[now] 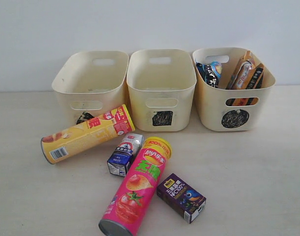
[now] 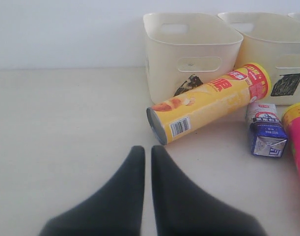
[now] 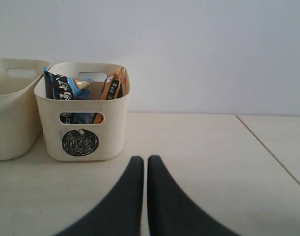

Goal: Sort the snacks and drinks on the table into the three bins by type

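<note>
Left arm's closer: yellow chip can [image 2: 208, 101] lies just far-right of the clenched, empty left gripper [image 2: 146, 149], long axis near-left to far-right; right gripper [image 3: 141, 158] also clenched & empty.

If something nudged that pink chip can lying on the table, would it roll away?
Probably: the pink can lies on its side, so a sideways push should roll it. The purple carton close beside might stop it.

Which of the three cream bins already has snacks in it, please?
The circle-marked bin, rightmost in the exterior view: it holds the blue-black bag and the orange bag. The left bin and middle bin look empty.
</note>
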Controlling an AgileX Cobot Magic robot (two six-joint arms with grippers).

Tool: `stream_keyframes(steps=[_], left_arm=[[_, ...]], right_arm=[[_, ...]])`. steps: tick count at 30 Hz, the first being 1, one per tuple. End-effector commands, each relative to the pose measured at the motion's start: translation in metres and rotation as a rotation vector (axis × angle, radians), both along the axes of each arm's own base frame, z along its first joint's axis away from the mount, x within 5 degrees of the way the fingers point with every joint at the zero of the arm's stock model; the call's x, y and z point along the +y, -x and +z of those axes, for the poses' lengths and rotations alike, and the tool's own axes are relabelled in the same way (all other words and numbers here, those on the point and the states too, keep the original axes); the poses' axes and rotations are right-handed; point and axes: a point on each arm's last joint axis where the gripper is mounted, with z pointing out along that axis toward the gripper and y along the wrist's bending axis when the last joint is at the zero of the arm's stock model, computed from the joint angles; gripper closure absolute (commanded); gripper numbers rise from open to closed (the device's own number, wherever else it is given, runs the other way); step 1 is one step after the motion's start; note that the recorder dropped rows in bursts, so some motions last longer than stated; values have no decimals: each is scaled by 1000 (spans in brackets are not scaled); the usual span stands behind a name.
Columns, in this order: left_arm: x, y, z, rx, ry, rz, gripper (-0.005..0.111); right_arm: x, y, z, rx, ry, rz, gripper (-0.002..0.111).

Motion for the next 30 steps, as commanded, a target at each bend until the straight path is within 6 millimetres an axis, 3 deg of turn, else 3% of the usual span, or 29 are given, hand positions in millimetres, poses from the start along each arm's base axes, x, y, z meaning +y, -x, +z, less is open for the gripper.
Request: stream_keyframes(steps=[1,7,17,30], left_arm=[[0,0,-1,3,7,4,103],[0,0,-1,3,7,4,103],[0,0,-1,3,7,4,103],[0,0,-1,3,7,4,103]], right_arm=[[-4,-1,-9,13,-73,-50,108],[-7,-4,-30,43,-74,-75,108],[-6,-1,-40,158,-70,-71,108],[-6,-1,-41,171,-71,-73,108]])
